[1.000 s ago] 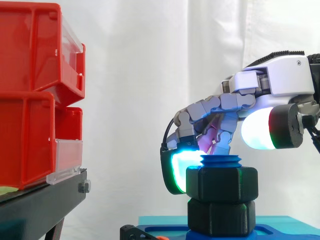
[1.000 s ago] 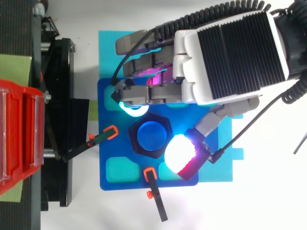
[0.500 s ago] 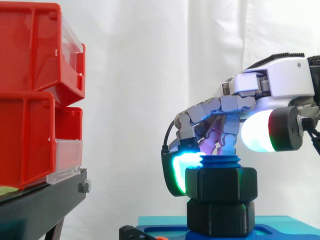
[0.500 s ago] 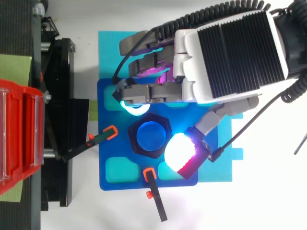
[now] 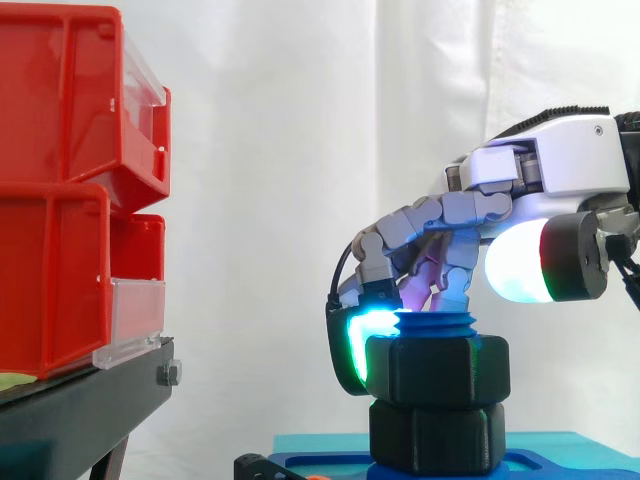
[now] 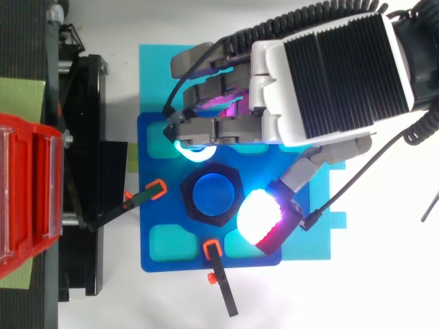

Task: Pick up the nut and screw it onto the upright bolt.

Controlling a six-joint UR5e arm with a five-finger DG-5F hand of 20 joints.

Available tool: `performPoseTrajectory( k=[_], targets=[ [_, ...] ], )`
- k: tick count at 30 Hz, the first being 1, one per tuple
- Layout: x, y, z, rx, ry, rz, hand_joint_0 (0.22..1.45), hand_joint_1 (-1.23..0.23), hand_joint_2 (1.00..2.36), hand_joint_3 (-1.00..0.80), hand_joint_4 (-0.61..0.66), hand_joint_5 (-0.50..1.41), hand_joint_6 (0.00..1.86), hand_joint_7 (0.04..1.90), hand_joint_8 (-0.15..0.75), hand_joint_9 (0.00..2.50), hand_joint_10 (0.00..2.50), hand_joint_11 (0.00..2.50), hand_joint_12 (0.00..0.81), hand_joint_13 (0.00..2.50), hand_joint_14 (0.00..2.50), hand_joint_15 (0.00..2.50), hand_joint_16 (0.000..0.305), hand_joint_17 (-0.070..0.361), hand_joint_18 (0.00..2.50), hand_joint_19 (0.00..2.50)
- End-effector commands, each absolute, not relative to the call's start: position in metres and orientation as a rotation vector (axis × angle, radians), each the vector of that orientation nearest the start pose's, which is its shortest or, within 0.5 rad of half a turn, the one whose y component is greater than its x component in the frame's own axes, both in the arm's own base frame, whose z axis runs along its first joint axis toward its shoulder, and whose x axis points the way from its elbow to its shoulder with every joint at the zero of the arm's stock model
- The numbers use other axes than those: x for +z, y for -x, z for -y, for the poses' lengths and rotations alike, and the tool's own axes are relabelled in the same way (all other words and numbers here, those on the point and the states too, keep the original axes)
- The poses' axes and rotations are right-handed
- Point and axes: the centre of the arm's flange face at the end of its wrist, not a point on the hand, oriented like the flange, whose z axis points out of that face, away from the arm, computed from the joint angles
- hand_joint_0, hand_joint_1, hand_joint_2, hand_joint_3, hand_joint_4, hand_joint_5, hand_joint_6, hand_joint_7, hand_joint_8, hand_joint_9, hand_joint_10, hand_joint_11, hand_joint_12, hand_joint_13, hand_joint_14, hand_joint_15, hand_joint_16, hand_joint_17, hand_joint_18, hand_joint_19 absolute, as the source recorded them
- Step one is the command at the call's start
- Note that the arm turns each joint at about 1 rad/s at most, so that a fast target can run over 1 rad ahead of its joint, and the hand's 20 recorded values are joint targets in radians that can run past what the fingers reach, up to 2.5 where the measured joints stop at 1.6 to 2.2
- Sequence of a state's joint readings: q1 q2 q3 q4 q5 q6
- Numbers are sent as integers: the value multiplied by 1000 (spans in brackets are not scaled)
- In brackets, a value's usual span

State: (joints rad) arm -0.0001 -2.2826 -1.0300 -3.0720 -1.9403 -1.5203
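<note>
The nut (image 5: 435,368), a big matte black hexagon, sat on the upright blue bolt (image 5: 437,324). A few coarse threads stood proud above it, and its underside lay on, or just above, a second black hexagon (image 5: 433,435) lower on the same shaft. The bolt rose from the middle of a blue fixture plate (image 6: 149,219).

The hand (image 5: 560,165) came in from 3 o'clock and was curled round the nut. In the top view, one cyan-lit fingertip pad (image 5: 347,345) hooked down beside the bolt and lay against the nut's flank at about 11 o'clock. The thumb pad (image 6: 257,218), glowing white with a red edge, sat across from it at about 4 o'clock. From the side the thumb looked to ride higher than the nut's top face, so whether it actually bore on the nut could not be told. The other fingers were bent above the bolt.

The nut looked like moulded or printed plastic, so it was probably light and rigid, with nothing to crush. Its dull finish and broad flat faces should give soft pads good purchase. The best hold would be on two opposite flats at mid-height, since the corners would let a pad roll off. A thread this coarse would likely turn freely but bind if the nut were tipped, so any push ought to stay level and tangential. With so little room left below, it would probably stiffen soon.

Red bins (image 5: 60,190) on a black stand (image 5: 80,400) stood well apart at 9 o'clock.
</note>
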Motion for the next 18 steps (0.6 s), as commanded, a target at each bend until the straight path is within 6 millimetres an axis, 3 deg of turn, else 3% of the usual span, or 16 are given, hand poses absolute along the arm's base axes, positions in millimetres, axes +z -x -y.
performPoseTrajectory(
  k=[1,6,10,18],
  targets=[
    [309,-746,98,346,236,-1660,513,-170,1000,-500,256,-24,505,1075,247,1105,0,0,238,714,0,0,26,58,361,0],
    [309,-747,98,345,237,-1657,501,-160,1000,-500,236,-77,503,833,234,948,0,0,257,640,0,0,31,70,308,0],
    [308,-747,98,349,240,-1655,492,-152,1000,-500,213,-93,502,750,231,891,0,0,264,589,0,0,33,75,255,0],
    [309,-749,92,351,247,-1641,487,-136,1000,-500,215,-93,503,753,231,827,0,0,283,539,0,0,35,78,196,0]
  ],
)
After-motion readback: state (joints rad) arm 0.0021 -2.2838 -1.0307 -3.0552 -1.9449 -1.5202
